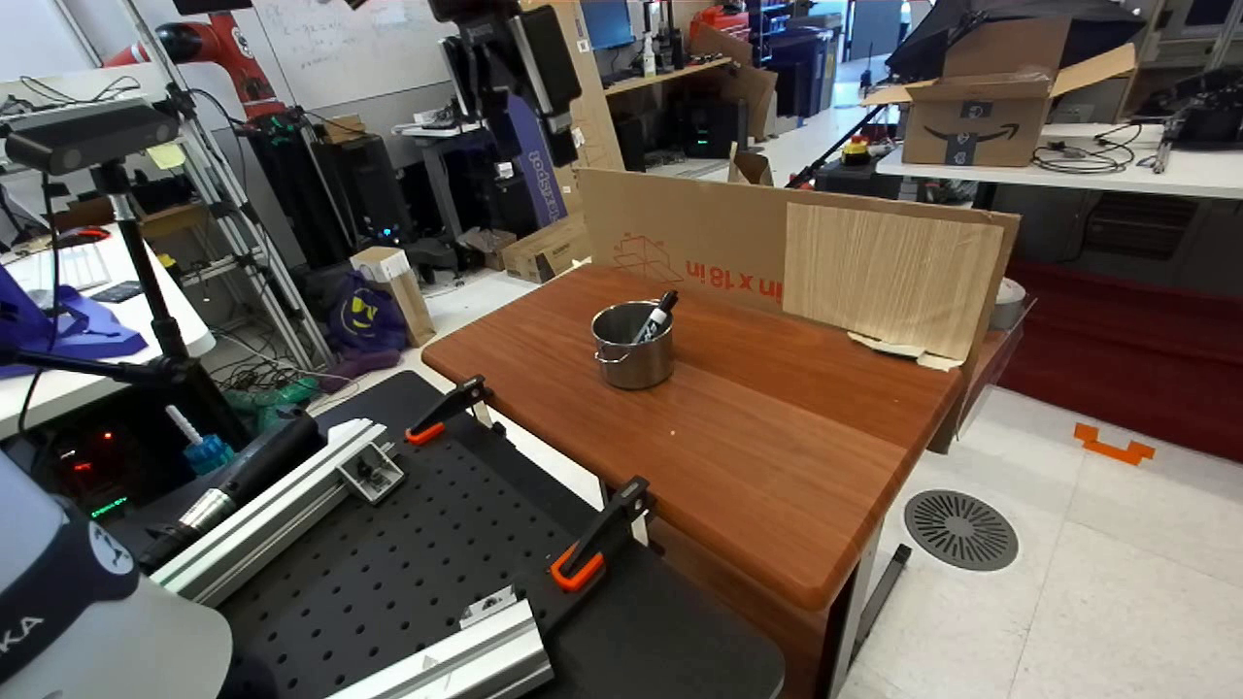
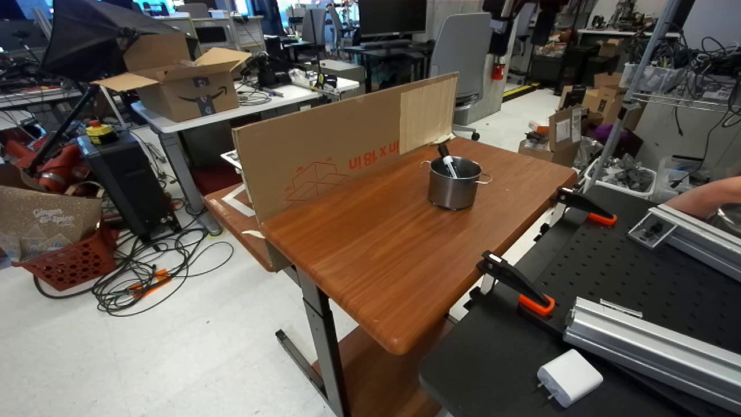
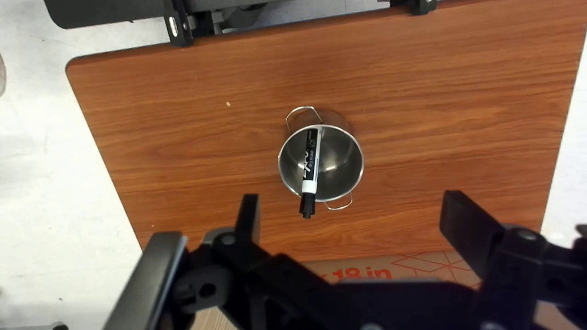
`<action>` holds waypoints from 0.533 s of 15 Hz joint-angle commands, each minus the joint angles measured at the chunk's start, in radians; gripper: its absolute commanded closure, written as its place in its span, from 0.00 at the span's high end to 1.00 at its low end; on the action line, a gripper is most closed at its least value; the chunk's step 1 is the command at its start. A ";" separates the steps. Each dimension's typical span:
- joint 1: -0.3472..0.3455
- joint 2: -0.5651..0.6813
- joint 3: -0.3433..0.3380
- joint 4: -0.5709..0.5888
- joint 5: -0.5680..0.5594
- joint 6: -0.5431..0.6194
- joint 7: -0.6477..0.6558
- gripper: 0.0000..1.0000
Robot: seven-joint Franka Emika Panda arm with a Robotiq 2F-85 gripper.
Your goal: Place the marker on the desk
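The marker is black and white with a black cap; no orange-red end shows. It leans inside the grey metal cup, cap end sticking out over the rim. The marker and cup show in both exterior views. The cup stands upright on the reddish-brown desk, also seen in both exterior views. My gripper is open and empty, its fingers wide apart. In an exterior view the gripper is high above the desk, apart from cup and marker.
A cardboard panel stands upright along the desk's long edge. Two black clamps with orange pads sit at the opposite edge, beside a black perforated board. A white power adapter lies on the black surface.
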 commanded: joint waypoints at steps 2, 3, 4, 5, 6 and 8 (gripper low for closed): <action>0.007 0.171 -0.045 0.100 0.021 0.067 -0.069 1.00; 0.009 0.199 -0.050 0.118 0.025 0.074 -0.076 1.00; 0.012 0.243 -0.056 0.144 0.038 0.081 -0.085 1.00; 0.012 0.270 -0.058 0.163 0.045 0.079 -0.088 1.00; 0.010 0.310 -0.060 0.188 0.047 0.083 -0.086 1.00; 0.007 0.374 -0.063 0.232 0.053 0.077 -0.083 1.00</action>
